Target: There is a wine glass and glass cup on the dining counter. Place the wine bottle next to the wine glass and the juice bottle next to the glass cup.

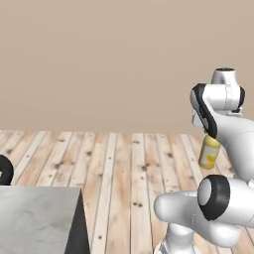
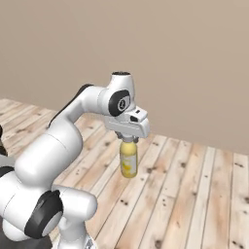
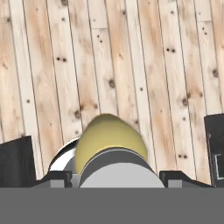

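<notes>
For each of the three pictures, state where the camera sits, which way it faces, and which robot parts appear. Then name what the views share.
Left base view: behind-left, facing forward; arm at right, juice bottle hanging, marble counter corner lower left.
Right base view: behind-right, facing forward; arm at left, gripper holding the bottle's top.
Hand view: on the hand, looking down; dark fingers flank the bottle.
Shared: the bottle over the wooden floor.

Yellow bottle, pale wood, beige wall

The juice bottle is translucent yellow; the floor is light knotty planks, the wall plain beige, and the desk grey-white marble.
</notes>
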You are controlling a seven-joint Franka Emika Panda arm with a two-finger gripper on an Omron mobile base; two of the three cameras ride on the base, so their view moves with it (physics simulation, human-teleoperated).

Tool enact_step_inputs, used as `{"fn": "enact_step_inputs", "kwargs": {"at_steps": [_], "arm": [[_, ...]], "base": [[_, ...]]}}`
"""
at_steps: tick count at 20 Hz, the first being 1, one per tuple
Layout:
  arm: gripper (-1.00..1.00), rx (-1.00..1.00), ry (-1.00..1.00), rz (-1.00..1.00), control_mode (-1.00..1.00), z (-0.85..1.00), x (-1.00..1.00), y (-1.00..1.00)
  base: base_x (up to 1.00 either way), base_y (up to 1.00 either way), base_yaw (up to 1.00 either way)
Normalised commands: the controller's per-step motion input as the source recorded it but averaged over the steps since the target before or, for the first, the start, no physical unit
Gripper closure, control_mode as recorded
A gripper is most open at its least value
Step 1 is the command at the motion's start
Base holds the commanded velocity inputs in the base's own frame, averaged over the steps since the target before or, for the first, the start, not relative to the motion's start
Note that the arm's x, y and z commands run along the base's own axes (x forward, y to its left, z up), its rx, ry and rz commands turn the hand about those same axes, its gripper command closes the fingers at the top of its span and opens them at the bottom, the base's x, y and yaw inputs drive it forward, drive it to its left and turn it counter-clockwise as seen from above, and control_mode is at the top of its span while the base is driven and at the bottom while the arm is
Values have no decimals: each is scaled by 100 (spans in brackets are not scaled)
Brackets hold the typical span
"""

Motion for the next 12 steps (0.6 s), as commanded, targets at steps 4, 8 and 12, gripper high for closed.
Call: {"fn": "enact_step_inputs", "kwargs": {"at_steps": [4,8,12], "arm": [[100,0,0,0,100,0,0,0],[100,0,0,0,100,0,0,0],[100,0,0,0,100,0,0,0]], "base": [[68,-35,17],[64,-30,24],[62,-25,30]]}}
